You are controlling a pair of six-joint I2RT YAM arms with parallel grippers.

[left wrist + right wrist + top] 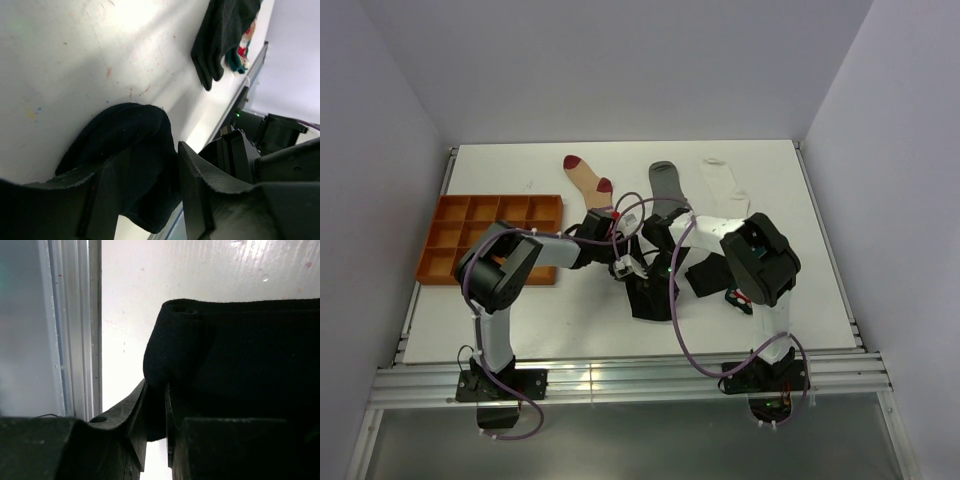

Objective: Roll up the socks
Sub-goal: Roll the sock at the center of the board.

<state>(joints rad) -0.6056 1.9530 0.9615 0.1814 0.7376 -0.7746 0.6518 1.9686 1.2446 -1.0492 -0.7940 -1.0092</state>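
Observation:
A black sock [650, 297] lies bunched in the middle of the table, between my two grippers. My left gripper [628, 267] is half open around its fold [135, 135], which fills the gap between the fingers [195, 185]. My right gripper [667, 268] is shut on a folded edge of black sock [225, 350]. A second black sock [706, 277] lies to the right, also showing in the left wrist view [220, 30], with the dark teal sock [735, 297] beside it. The beige red-tipped sock [585, 180], grey sock [667, 185] and white sock [722, 182] lie flat at the back.
An orange compartment tray [448, 238] sits at the left, partly under my left arm. The table's metal front rail [620, 375] runs close to the socks and shows in the right wrist view [75, 325]. White walls stand on three sides.

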